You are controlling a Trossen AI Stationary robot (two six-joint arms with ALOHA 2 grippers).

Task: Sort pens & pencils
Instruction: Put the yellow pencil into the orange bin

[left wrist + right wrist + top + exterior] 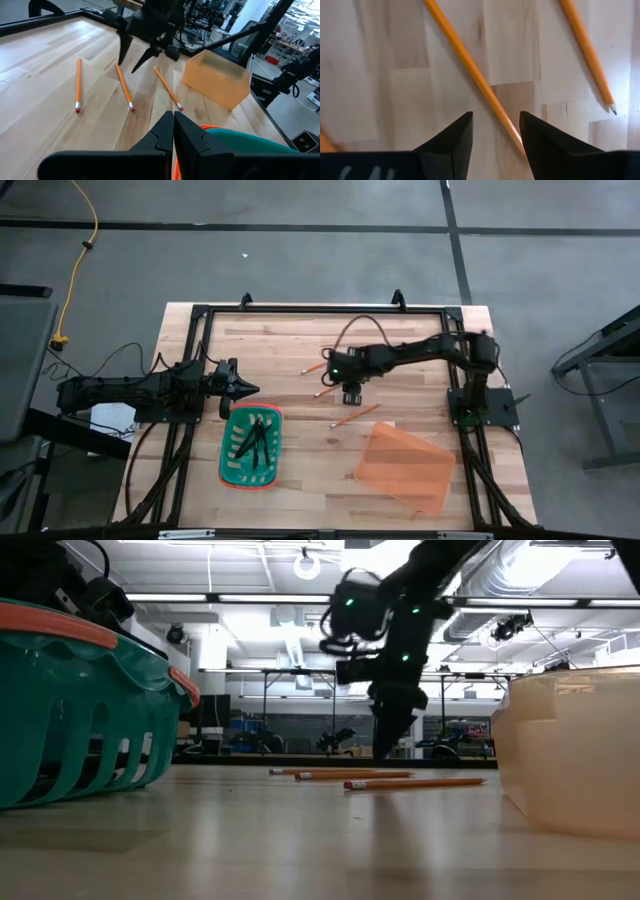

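Note:
Three orange-yellow pencils lie flat on the wooden table: one far (312, 368), one in the middle (325, 390), one nearer (355, 416). My right gripper (495, 117) points steeply down over the middle pencil (480, 82), open, a finger on either side of it and just above the table (383, 745). The dark pens (255, 442) lie inside the green basket (228, 465). My left gripper (173, 117) waits shut and holding nothing at the table's left, beside the basket's far end.
An orange translucent container (405, 470) stands at the near right and bulks large in the low view (570, 750). The green basket (80, 710) stands at the near left. Bare wood lies between the two, on the near side of the pencils.

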